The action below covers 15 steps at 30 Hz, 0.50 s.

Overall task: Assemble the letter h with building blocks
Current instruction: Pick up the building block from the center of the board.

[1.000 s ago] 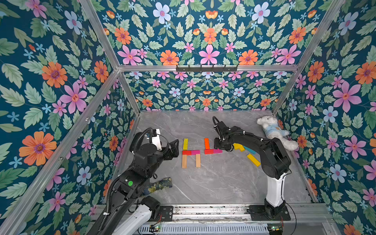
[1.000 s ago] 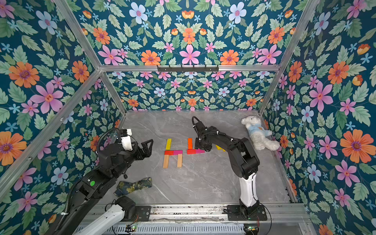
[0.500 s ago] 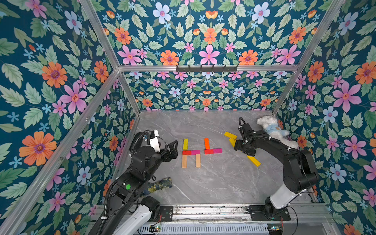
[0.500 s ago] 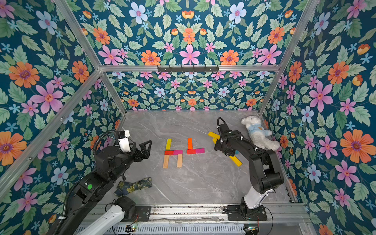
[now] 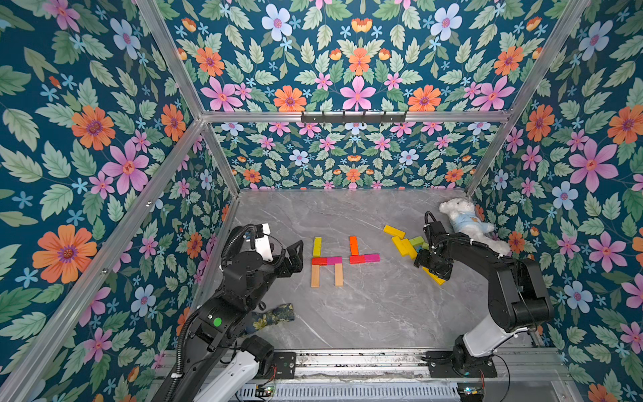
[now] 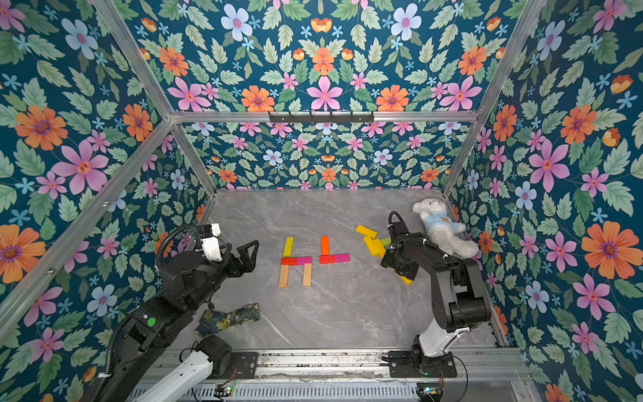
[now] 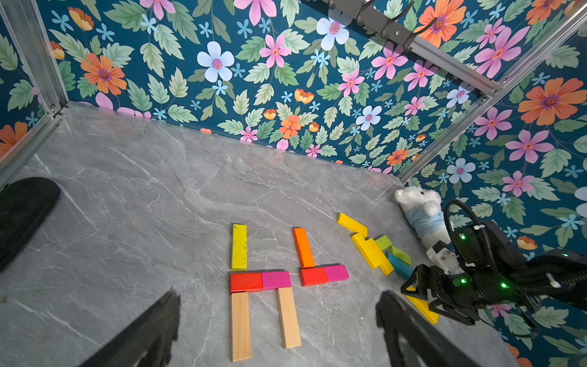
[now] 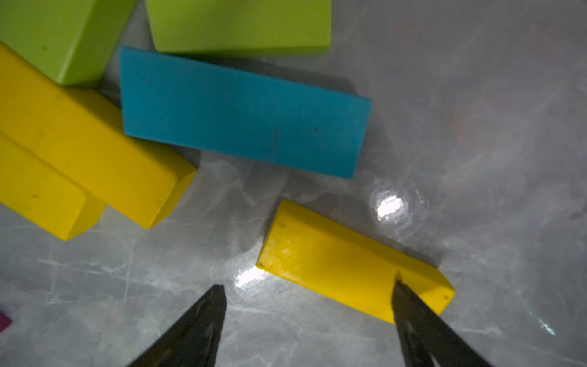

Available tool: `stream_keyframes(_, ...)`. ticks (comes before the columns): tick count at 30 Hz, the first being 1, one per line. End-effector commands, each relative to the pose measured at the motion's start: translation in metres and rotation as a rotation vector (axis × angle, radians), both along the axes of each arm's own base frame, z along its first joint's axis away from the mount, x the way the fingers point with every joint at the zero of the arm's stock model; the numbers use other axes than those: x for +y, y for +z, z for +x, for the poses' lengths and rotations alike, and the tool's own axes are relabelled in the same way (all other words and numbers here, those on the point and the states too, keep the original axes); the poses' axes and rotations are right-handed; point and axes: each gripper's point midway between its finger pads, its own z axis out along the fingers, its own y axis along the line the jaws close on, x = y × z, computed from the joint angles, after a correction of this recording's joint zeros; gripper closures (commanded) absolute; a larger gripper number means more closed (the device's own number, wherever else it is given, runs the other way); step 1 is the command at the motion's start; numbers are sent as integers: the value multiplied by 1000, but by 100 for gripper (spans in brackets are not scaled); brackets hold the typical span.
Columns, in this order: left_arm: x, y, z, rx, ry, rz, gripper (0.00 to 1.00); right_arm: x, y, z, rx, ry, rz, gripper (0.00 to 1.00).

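Observation:
Building blocks lie flat on the grey floor. A yellow-green block (image 5: 317, 246), a red (image 5: 319, 261) and pink (image 5: 334, 260) bar and two wooden legs (image 5: 315, 275) form one shape. Beside it an orange block (image 5: 353, 245) stands over a red (image 5: 357, 259) and pink (image 5: 372, 257) bar. My left gripper (image 5: 294, 259) hovers open to the left of these. My right gripper (image 8: 308, 286) is open, low over a loose yellow block (image 8: 349, 270), one fingertip (image 8: 403, 295) over its end. Blue (image 8: 244, 111), green (image 8: 238, 25) and yellow (image 8: 79, 143) blocks lie just beyond.
A white plush bear (image 5: 466, 222) lies against the right wall behind the right arm. A patterned cloth (image 5: 275, 315) sits by the left arm's base. Floral walls close in three sides, and a metal rail (image 5: 348, 362) runs along the front.
My right arm has swung from the orange, red and pink shape rightward to the loose pile, uncovering those blocks. The left arm has barely moved.

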Motion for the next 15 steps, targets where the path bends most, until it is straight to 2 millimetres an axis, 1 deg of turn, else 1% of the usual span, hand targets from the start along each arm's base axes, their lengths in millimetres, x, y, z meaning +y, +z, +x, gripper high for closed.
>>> stream_keyframes(1,3,2,-1,-8,9,13,0,25,-4,-4,7,38,81,21)
stream_keyframes(3,2,0,0,-5,5,13,0,36,1,-7,7,81,57,20)
stream_keyframes(4,1,0,0,-4,2,12,0,36,8,-6,-8,91,22,19)
stream_keyframes(6,-1,-1,0,-2,-5,11,0,31,19,-3,-36,78,-3,15)
stream_keyframes(8,-1,-1,1,-2,-8,10,0,21,28,2,-64,70,-24,12)
stream_keyframes(9,-1,-1,1,-3,-7,10,1,17,28,4,-59,64,-16,11)
stream_keyframes(12,-1,0,1,-7,-7,10,0,8,16,8,-15,73,-16,10)
stream_keyframes(13,-1,0,0,-7,-8,9,1,9,16,12,-20,83,-10,10)
stream_keyframes(14,-1,1,0,-9,-8,8,1,9,3,12,16,93,-8,10)
stream_keyframes(15,-1,1,0,-9,-7,8,0,9,0,15,19,101,-3,10)
